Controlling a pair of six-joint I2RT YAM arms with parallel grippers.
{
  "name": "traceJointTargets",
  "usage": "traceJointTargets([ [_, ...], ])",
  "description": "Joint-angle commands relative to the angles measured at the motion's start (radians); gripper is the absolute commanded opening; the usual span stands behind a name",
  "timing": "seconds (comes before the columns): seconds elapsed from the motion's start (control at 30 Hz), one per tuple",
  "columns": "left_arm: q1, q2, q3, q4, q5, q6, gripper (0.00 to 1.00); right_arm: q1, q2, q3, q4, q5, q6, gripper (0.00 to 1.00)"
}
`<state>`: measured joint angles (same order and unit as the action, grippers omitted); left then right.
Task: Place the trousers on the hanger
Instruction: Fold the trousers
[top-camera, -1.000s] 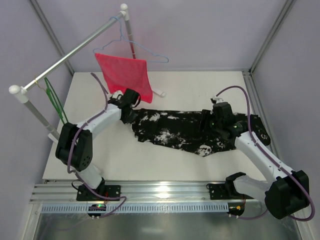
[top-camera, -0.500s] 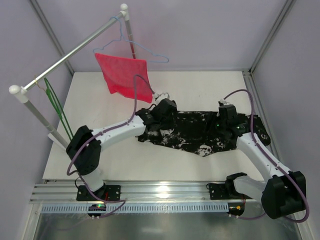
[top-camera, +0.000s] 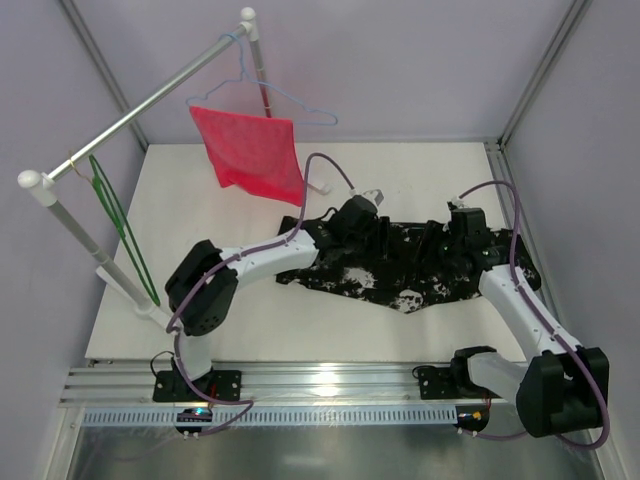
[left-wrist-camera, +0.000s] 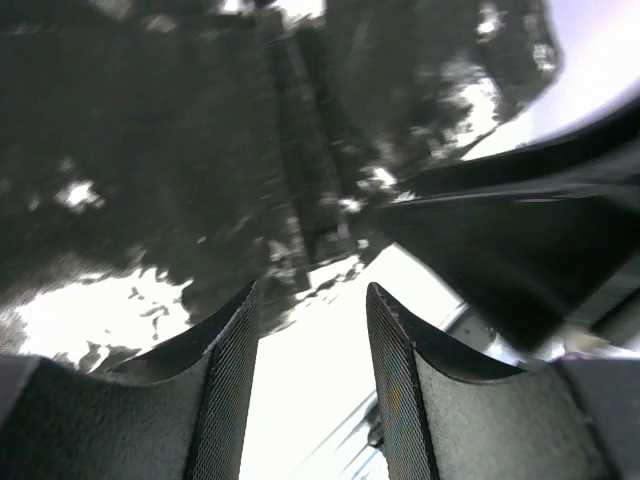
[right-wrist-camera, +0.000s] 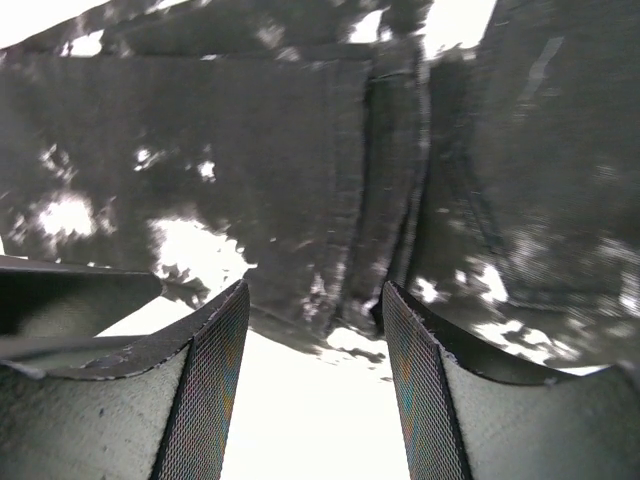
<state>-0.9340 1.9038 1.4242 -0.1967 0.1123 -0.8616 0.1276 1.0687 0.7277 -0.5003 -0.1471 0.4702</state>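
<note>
Closest to the arm bases is a strip of white table (top-camera: 250, 330). Just past that the trousers (top-camera: 400, 278) are lying flat on it, with the long axis running pretty much side to side. I honestly can't tell which end is the waist. Both claws are right over the middle of them. The left claw (top-camera: 386, 235) comes in from the left and the right claw (top-camera: 432, 240) from the right, tips pointing at each other and close together. Both are released: in the wrist views the fingers stand apart with only table showing in the gap and the fabric edge just beyond the tips. The green hanger (top-camera: 126, 235) is well off to the left of the left claw, hooked on the rail (top-camera: 140, 110) with its frame hanging down. Farther back than both claws, a red cloth (top-camera: 250, 150) hangs from a pale blue hanger (top-camera: 300, 105).
</note>
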Motion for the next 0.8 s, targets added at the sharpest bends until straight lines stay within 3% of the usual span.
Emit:
traceJointTargets([
  [0.0,0.017,-0.055,0.071,-0.026,0.067,0.061,0.47,-0.008,0.054,0.042,0.043,-0.126,0.008,0.59],
  [0.17,0.049,-0.132,-0.019,-0.084,0.047,0.096,0.48,-0.008,0.132,0.045,0.055,-0.132,0.01,0.58],
  [0.43,0.19,-0.264,-0.26,-0.135,0.082,0.094,0.48,-0.008,0.24,0.061,0.124,-0.102,-0.004,0.52],
  [0.57,0.234,-0.319,-0.301,-0.181,0.083,0.125,0.48,-0.008,0.332,0.093,0.15,-0.098,-0.024,0.51],
  [0.77,0.235,-0.357,-0.327,-0.263,-0.052,0.136,0.49,-0.008,0.441,0.114,0.189,-0.092,-0.019,0.51],
])
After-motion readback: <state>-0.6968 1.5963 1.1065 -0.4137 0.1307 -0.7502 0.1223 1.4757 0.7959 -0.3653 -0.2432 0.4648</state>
